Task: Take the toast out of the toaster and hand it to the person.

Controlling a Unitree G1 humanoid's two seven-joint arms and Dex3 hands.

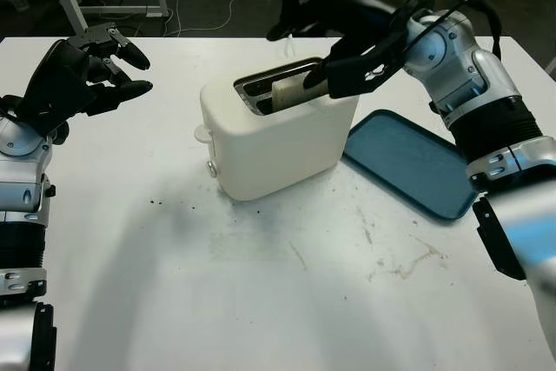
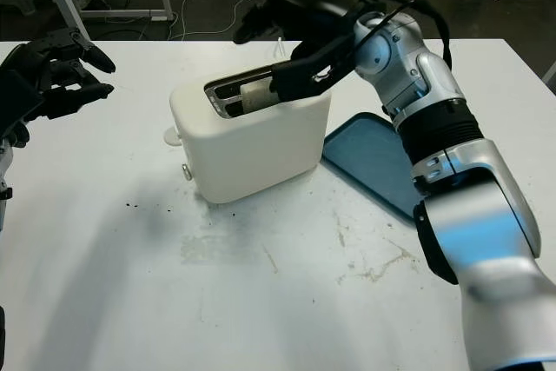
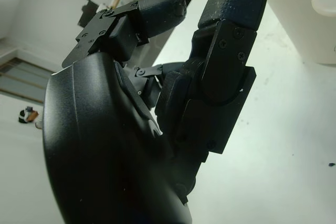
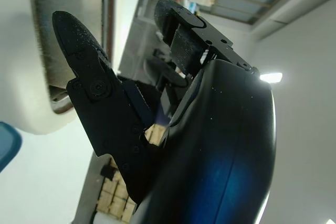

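Table [image 1: 261, 301] lies bare near me; my right hand [image 1: 347, 67] hovers released over the toaster [image 1: 278, 141] and toast [image 1: 291, 93], left hand [image 1: 91, 71] released at the left edge.

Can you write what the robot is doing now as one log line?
right hand: open at toast | toast: in toaster | left hand: open, idle

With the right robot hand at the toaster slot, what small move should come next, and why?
Probably close the right robot hand on the toast before lifting. The toast sits in the near slot of the toaster, one finger lies across that slot against it, and the hand looks open, so no grip is visible yet. The left robot hand is open above the table's left side.
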